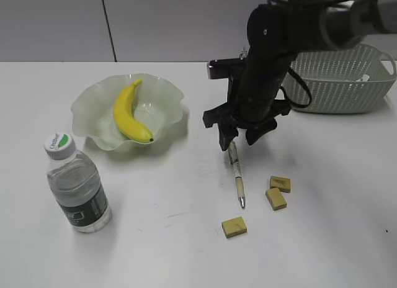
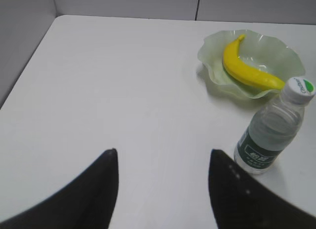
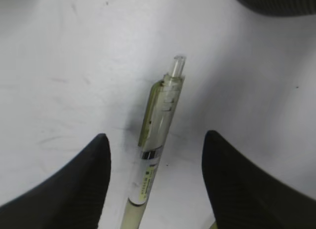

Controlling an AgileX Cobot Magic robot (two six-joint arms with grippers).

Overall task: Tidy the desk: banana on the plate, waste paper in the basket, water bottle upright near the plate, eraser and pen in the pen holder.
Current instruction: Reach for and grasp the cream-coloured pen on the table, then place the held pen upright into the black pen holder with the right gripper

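The yellow banana (image 1: 132, 111) lies in the pale green ruffled plate (image 1: 87, 108); both also show in the left wrist view, the banana (image 2: 249, 71) in the plate (image 2: 210, 56). The water bottle (image 1: 77, 185) stands upright in front of the plate. My right gripper (image 1: 240, 139) is open and low over the desk (image 1: 155, 251), its jaws (image 3: 157, 136) either side of the clear pen's (image 3: 160, 115) upper end without touching it. The pen (image 1: 237, 179) lies flat. Three tan erasers (image 1: 280, 184) (image 1: 276, 198) (image 1: 234, 226) lie near its tip. My left gripper (image 2: 163, 152) is open and empty over bare desk, left of the bottle (image 2: 271, 135).
The sage-green basket (image 1: 341, 83) stands at the back right with a white scrap (image 1: 366, 78) inside. A dark mesh edge (image 3: 276, 2), probably the pen holder, shows at the top right of the right wrist view; in the exterior view my right arm hides it.
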